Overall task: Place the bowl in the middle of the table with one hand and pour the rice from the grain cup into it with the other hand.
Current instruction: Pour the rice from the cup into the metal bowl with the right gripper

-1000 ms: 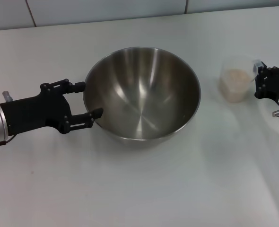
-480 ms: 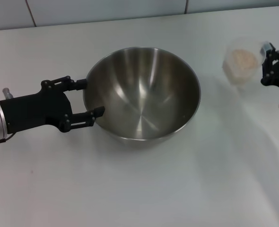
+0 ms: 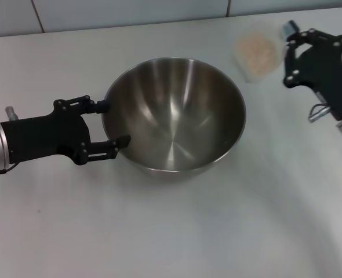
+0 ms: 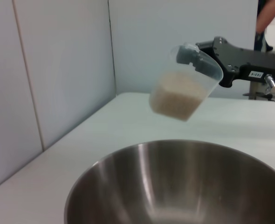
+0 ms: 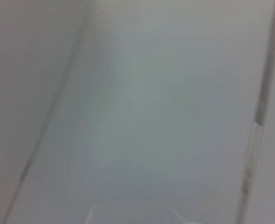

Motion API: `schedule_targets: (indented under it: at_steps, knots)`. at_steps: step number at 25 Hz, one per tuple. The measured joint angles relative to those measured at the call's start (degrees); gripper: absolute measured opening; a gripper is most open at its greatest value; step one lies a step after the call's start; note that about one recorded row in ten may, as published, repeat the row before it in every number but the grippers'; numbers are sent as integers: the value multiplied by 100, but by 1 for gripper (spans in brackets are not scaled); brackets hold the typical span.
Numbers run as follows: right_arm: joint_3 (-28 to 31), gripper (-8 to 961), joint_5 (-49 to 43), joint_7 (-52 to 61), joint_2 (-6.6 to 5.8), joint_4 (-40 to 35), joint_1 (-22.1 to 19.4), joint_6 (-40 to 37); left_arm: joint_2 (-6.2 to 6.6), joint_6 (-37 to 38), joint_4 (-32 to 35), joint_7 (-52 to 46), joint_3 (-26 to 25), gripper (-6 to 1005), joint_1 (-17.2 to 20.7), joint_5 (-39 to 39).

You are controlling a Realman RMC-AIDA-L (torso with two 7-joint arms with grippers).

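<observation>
The only writing in view is a small white label on the right gripper point(image 4: 207, 63), seen from the left wrist camera; its characters look like "123-4" but are too small to be sure of. The table point(image 3: 177, 231) is plain white and smooth, and it meets a pale wall point(image 4: 58, 79) of large panels with thin seams. The bowl point(image 3: 174, 113) stands on the table near its middle, upright, its brushed inside bare. The left gripper point(image 3: 104, 124) lies low beside the bowl on the robot's left, its two black fingers point(image 3: 107, 145) spread apart and reaching over the bowl's left rim, one toward the wall and one nearer the robot; whether they press the steel cannot be told. The right gripper point(image 3: 293, 55) is raised over the far right of the table and clamps the cup point(image 4: 186, 86) by its handle side. The cup hangs in the air above and beyond the bowl's far right rim, tilted, with the rice point(image 4: 179, 95) heaped in its lower part. In the head view the cup point(image 3: 256, 53) shows pale and blurred, the rice point(image 3: 256, 52) inside it.
</observation>
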Motion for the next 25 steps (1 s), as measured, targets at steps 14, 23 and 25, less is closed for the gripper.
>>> schedule_targets:
  at_steps: [14, 23, 25]
  knots:
    - [-476, 6, 0, -5910, 42, 1373, 30, 520, -9, 0, 219, -238, 84, 795, -97, 147]
    - [-490, 7, -387, -7934, 54, 1755, 4, 610, -5, -2, 270, -306, 119, 795, -143, 160]
    - [-486, 7, -432, -8171, 54, 1767, 7, 610, -3, -2, 273, -347, 123, 796, -161, 203]
